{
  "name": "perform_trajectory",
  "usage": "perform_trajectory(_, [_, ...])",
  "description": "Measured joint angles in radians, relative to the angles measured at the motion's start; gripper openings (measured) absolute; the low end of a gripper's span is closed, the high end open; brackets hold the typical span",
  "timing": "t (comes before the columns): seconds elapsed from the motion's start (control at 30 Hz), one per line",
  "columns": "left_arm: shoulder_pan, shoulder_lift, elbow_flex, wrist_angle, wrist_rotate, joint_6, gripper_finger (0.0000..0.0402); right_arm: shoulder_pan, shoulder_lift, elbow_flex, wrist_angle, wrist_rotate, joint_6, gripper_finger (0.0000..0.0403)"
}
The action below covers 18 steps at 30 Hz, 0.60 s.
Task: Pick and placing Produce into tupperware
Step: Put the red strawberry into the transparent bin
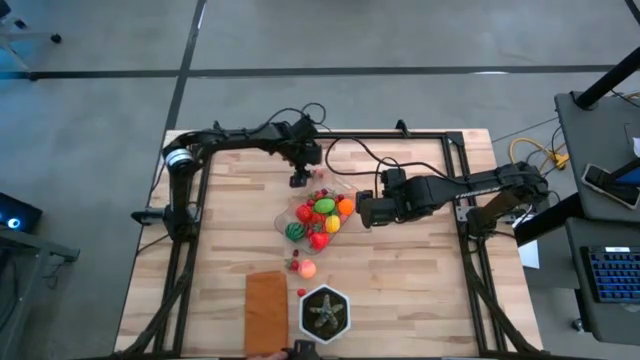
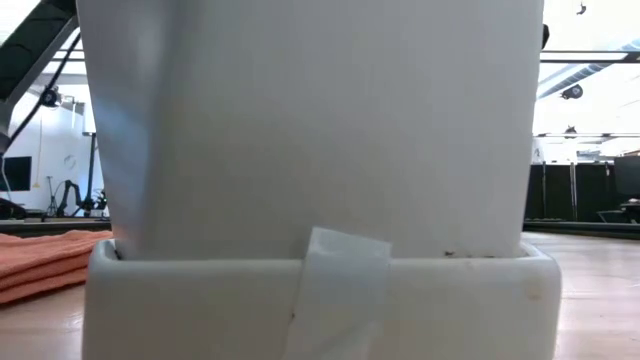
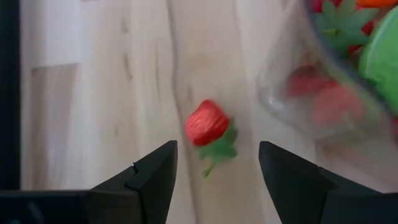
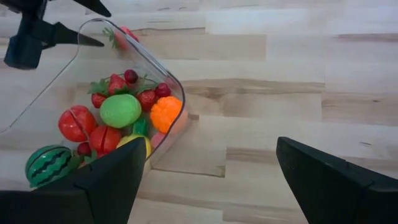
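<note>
Left gripper (image 3: 214,163) hovers with its two fingers parted and nothing between them; one red strawberry (image 3: 209,126) with a green leafy cap lies on the wooden table (image 3: 93,93) just ahead of the gap, untouched. Off to that gripper's side stands the clear tupperware (image 3: 283,87), its wall blurring the red pieces behind it.

Right gripper (image 4: 211,174) also stands released, jaws wide, holding nothing, with the tupperware's rounded corner near its left finger. Through the clear wall I count, in the right wrist view: one striped watermelon (image 4: 46,163), one green fruit (image 4: 120,110), one orange piece (image 4: 165,113), one yellow piece (image 4: 132,143), two larger red fruits, and several small red berries too clustered to count surely.

From above, a few more produce pieces lie on the table outside the container, small red ones and a pale orange-pink one (image 1: 307,268), beside one flat orange-brown rectangle (image 1: 265,310) and one potted star-shaped plant (image 1: 325,312).

In the low view a white box (image 2: 320,150) hides nearly everything; only an orange cloth (image 2: 45,260) shows at its edge.
</note>
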Motion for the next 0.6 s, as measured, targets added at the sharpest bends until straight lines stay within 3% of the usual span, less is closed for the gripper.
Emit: perform_trajectory(0.6, [-0.058, 0.062, 0.008, 0.039, -0.077, -0.028, 0.0212, 0.0, 0.0, 0.0, -0.019, -0.005, 0.003, 0.0352])
